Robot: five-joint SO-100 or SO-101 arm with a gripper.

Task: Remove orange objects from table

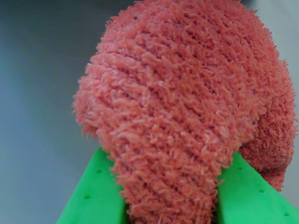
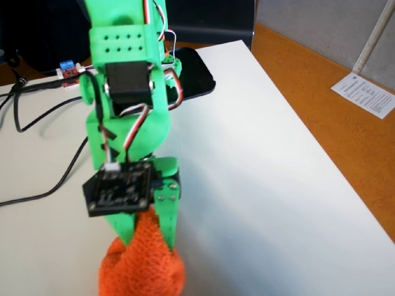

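Between the two green fingers of my gripper [image 1: 170,205] sits the orange clump [image 1: 187,102], and the gripper is clenched on it: in the wrist view a green finger [image 1: 93,193] presses in on the left of the fuzzy mass and another on the right, with the looped, towel-like pile bulging up and out above them until it fills most of that picture. In the fixed view I see the same grasp from outside. The gripper [image 2: 148,237] points straight down at the near edge of the frame, and the orange clump [image 2: 142,268] swells out below and around the fingertips, partly cut off by the bottom of the picture. I cannot tell from here whether the clump is touching the desk [image 2: 259,160] or hanging just above it.

Just above the fingers a small black circuit board [image 2: 118,188] is mounted on the wrist, tilted a little. Higher up, a black servo [image 2: 128,83] sits in the green arm, with red, white and black wires looping down from it. Behind the arm a glossy black plate [image 2: 194,74] lies on the white desk. Black cables [image 2: 37,123] trail across the desk's left side. To the right runs an orange-brown surface [image 2: 321,105] carrying a printed sheet of paper [image 2: 365,94].
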